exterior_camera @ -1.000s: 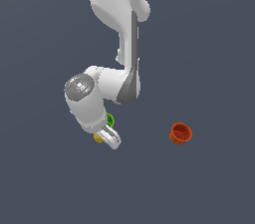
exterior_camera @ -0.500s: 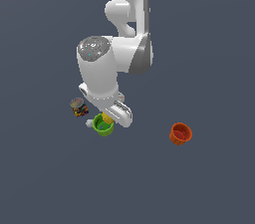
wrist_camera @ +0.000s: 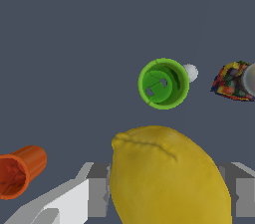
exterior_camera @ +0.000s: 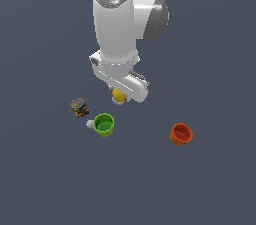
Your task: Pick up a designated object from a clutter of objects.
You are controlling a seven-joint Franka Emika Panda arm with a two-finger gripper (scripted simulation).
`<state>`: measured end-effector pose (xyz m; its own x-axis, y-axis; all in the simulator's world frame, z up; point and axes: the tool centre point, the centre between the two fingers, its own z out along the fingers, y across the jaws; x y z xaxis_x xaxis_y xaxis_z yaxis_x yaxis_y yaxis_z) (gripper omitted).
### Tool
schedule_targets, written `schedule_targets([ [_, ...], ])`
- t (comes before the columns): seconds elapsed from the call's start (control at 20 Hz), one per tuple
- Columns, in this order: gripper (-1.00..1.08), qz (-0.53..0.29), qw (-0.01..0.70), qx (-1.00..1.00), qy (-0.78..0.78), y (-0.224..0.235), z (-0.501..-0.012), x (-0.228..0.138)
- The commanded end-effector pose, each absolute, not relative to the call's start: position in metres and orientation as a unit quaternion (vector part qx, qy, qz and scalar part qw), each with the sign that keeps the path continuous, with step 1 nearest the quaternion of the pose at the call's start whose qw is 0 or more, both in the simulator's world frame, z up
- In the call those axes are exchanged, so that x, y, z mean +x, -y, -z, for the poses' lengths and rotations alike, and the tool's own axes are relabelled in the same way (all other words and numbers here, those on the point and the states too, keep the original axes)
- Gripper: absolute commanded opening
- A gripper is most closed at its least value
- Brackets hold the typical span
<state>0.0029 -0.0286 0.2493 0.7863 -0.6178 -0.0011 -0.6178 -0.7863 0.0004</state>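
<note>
lemon [wrist_camera: 167, 175] sat gripped between the fingers [wrist_camera: 97, 190], lifted above the green cup [exterior_camera: 104, 124] and orange cup [exterior_camera: 181, 134].

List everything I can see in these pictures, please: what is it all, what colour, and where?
lemon: one, yellow, held between the end effector's fingers, above the floor.
green cup: one, upright, below the lemon in the exterior view.
tiny ball: one, white, right beside the green cup.
can: one, multicoloured label, toward the exterior view's left.
orange cup: one, alone toward the exterior view's right.
floor: dark grey.
robot arm: one, white.
end effector: one, shut on the lemon.
</note>
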Motion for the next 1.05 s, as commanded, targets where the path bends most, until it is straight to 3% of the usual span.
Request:
schedule_targets([
  [0.0,-1.0,0.0,0.0,-0.945,-0.327,0.018,-0.27,-0.01],
  [0.55,-1.0,0.0,-0.001,-0.945,-0.327,-0.021,-0.341,-0.051],
  [1.0,-1.0,0.0,0.0,-0.945,-0.327,-0.032,-0.362,-0.061],
])
